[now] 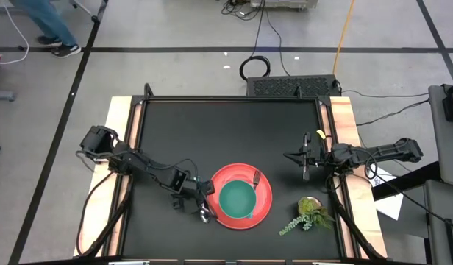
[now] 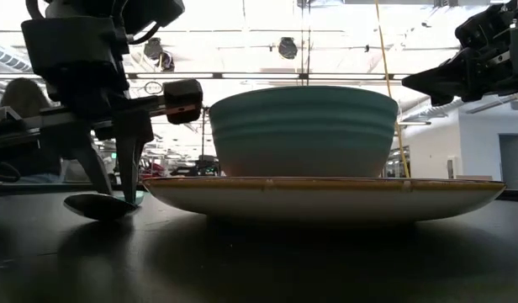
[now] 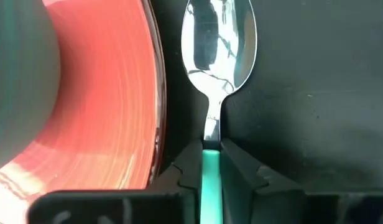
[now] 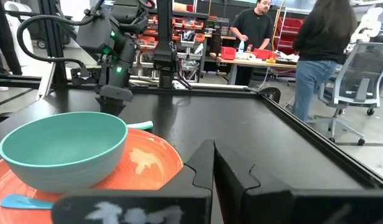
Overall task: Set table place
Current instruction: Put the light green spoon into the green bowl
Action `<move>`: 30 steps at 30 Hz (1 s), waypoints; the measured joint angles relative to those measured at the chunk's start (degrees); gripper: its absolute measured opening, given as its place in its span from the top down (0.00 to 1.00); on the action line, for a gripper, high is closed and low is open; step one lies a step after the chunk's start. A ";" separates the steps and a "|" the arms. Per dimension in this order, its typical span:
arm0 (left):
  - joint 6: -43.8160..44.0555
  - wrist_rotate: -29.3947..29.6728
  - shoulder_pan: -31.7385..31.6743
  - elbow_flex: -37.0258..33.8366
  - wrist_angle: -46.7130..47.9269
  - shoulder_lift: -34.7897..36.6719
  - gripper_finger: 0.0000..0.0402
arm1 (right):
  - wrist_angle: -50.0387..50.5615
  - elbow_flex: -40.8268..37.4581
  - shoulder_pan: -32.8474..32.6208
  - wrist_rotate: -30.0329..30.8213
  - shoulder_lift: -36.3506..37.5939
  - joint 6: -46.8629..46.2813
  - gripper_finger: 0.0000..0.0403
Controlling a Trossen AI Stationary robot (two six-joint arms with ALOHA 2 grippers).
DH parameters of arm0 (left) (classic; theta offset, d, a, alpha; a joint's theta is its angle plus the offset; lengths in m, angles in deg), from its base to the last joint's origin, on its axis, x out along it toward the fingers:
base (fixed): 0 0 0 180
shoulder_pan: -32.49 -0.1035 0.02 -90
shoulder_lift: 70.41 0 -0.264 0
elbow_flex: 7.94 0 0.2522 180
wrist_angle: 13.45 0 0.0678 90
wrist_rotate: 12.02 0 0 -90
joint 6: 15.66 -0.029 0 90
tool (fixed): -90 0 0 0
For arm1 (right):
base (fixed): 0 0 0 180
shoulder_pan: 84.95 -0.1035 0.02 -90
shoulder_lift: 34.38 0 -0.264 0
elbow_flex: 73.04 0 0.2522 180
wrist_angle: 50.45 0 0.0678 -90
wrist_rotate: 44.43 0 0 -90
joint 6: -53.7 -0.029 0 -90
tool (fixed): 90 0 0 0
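Observation:
The red plate (image 1: 265, 193) lies on the black table (image 1: 226, 132) near its front edge, with a green bowl (image 1: 236, 199) standing on it. A teal-handled utensil (image 4: 17, 201) lies on the plate beside the bowl. My left gripper (image 1: 202, 208) is low at the plate's left rim, shut on a spoon (image 3: 219, 37) with a silver bowl and a teal handle. My right gripper (image 1: 294, 157) hangs shut and empty above the table, to the right of the plate; it also shows in the low view (image 2: 427, 84). My left gripper pinches the spoon's teal handle (image 3: 210, 177) between its two fingers, close to the silver neck. The fingers (image 2: 129, 160) come from above, pointing down. The spoon sticks out ahead of them, alongside the plate's rim, and its bowl (image 2: 99, 204) rests on the table.
A small green plant (image 1: 309, 213) lies on the table at the front right, next to the plate. Light wood strips (image 1: 118, 147) run along the table's left and right sides. People stand at a bench (image 4: 266, 37) in the room beyond the table.

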 joint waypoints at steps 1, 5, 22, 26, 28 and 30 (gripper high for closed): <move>0.04 -0.03 0.01 0.01 -0.03 0.00 0.91 | 0.00 0.02 -0.02 0.00 0.00 0.00 1.00; 0.21 -0.12 0.02 0.01 -0.10 0.02 0.93 | 0.00 0.02 0.00 0.00 0.00 0.00 1.00; 3.61 2.19 2.62 0.13 -0.58 2.12 0.93 | 0.00 0.01 -0.01 0.00 0.00 0.00 1.00; 7.63 2.16 3.07 0.18 -0.50 4.18 0.93 | -0.02 0.01 -0.02 -0.01 0.02 0.00 1.00; 10.00 2.21 3.33 0.05 -0.57 5.96 0.93 | 0.00 0.02 0.00 -0.02 0.02 0.00 1.00; 11.67 2.46 3.68 0.25 -1.48 7.54 0.93 | -0.09 0.02 0.00 -0.02 0.02 0.00 1.00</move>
